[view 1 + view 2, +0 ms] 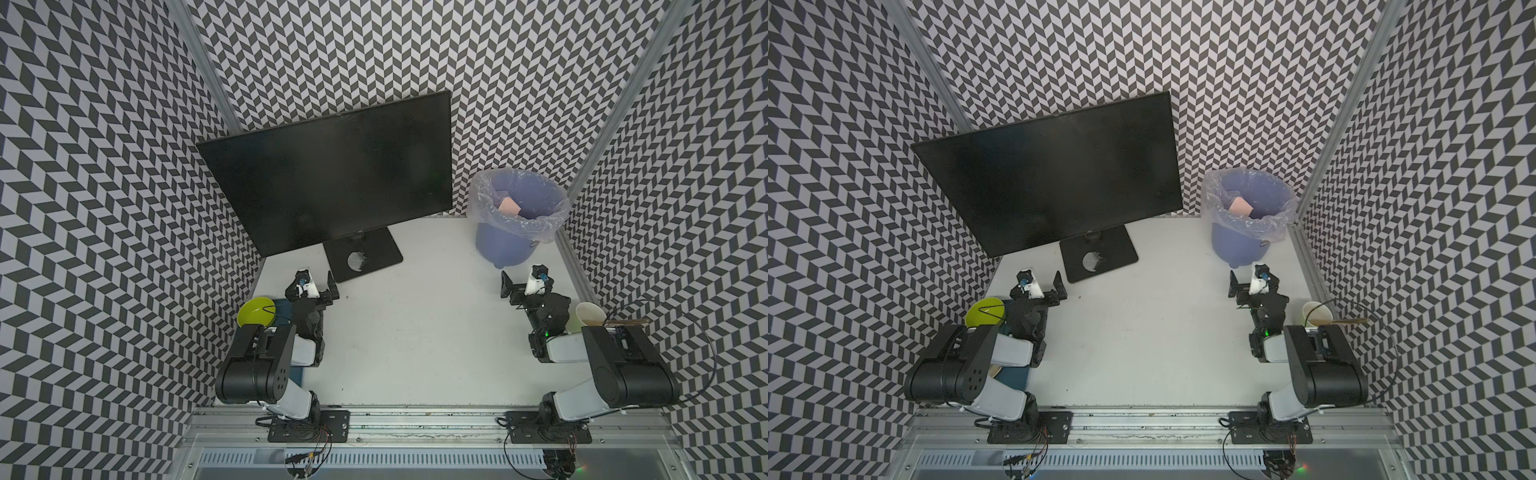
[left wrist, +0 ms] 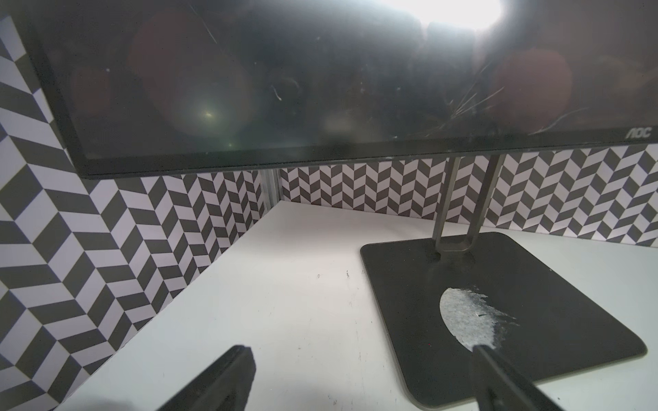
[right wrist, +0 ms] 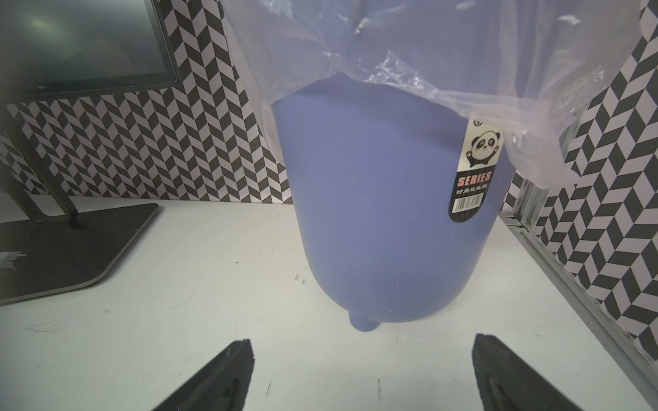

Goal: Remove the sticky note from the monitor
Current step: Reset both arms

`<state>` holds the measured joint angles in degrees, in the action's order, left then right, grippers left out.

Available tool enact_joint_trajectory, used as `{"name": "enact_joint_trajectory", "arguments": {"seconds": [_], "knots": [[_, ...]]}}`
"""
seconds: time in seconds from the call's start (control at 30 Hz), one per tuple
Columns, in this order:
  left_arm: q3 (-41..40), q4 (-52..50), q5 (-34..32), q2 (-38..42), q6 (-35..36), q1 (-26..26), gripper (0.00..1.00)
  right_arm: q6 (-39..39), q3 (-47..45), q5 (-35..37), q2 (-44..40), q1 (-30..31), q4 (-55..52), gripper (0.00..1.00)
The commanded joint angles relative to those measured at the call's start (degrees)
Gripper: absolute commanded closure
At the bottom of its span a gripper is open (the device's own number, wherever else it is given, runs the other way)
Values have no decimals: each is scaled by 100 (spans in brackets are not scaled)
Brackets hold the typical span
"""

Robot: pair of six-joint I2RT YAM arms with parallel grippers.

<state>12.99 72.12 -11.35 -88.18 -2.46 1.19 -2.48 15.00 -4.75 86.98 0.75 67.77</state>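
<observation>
Both pincers hang released, holding nothing. The left gripper [image 2: 359, 352] faces the large flat black-screened monitor [image 1: 332, 178], the right gripper [image 3: 361, 341] the bag-lined blue plastic bin [image 1: 503, 245]. A pale pink sticky note [image 1: 509, 205] lies inside that bin.

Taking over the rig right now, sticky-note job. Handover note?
Grippers: left gripper open and empty, facing the base plate; right gripper open and empty, facing the blue bin.
Things: monitor upright at the back, no note visible on its screen in any view; pink piece lies inside the bin.
Done: note appears to be off, probably that pink piece; cannot confirm.
Left: nothing evident.
</observation>
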Motion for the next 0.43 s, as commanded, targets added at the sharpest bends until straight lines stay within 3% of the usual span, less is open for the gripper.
{"name": "enact_joint_trajectory", "arguments": {"seconds": [0.0, 0.4], "knots": [[105, -44, -148, -34, 47, 82, 0, -29, 29, -35, 38, 24, 158, 1], [120, -75, -105, -37, 27, 57, 0, -33, 32, -43, 39, 21, 149, 1]]}}
